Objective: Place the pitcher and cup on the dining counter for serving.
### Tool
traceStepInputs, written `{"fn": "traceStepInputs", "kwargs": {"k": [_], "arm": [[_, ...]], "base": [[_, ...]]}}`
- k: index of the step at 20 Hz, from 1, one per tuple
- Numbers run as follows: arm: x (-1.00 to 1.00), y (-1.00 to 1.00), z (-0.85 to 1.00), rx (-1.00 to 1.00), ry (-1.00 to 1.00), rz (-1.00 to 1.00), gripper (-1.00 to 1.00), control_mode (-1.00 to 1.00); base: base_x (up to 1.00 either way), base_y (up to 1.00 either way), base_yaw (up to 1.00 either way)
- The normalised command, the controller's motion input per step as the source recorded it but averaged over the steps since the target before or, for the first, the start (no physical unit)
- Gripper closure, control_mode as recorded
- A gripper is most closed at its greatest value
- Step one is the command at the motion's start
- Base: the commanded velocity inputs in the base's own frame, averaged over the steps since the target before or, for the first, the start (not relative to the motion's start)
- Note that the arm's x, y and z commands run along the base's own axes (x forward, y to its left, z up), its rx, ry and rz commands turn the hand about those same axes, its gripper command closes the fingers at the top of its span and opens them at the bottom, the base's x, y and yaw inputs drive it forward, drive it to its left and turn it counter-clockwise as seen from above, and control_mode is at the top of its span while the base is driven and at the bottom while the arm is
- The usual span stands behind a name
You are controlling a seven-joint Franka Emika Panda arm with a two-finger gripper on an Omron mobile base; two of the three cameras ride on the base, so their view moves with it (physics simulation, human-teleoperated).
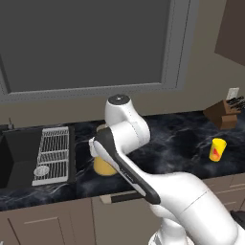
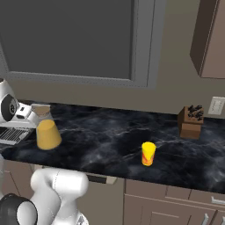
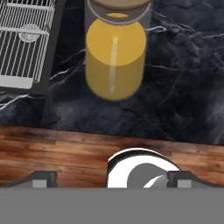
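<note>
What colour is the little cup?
Bright yellow with a red mark, the cup shows best in the right base view.

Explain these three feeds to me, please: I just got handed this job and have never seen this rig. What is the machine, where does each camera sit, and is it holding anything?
It is a white robot arm on a driving base. Two cameras ride behind it, left and right, looking down over a black counter. The third sits on the hand, looking along the gripper, whose dark fingertips stand wide apart with nothing between them. On the counter stand the pitcher of orange-yellow liquid beside the sink, and the yellow cup further right near a knife block. The hand view looks down on the pitcher.
</note>
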Motion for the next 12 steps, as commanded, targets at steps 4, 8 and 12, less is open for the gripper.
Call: {"fn": "traceStepInputs", "kwargs": {"k": [4, 8, 12], "arm": [[0.24, 0.0, -0.22, 0.0, 0.07, 0.0, -1.0, -1.0], [0.27, 0.0, -0.2, 0.0, 0.03, 0.0, -1.0, -1.0], [0.33, 0.0, -0.16, 0.0, 0.0, 0.0, -1.0, -1.0]], "base": [[0.0, 0.0, 0.0], [0.0, 0.0, 0.0], [0.0, 0.0, 0.0]]}}
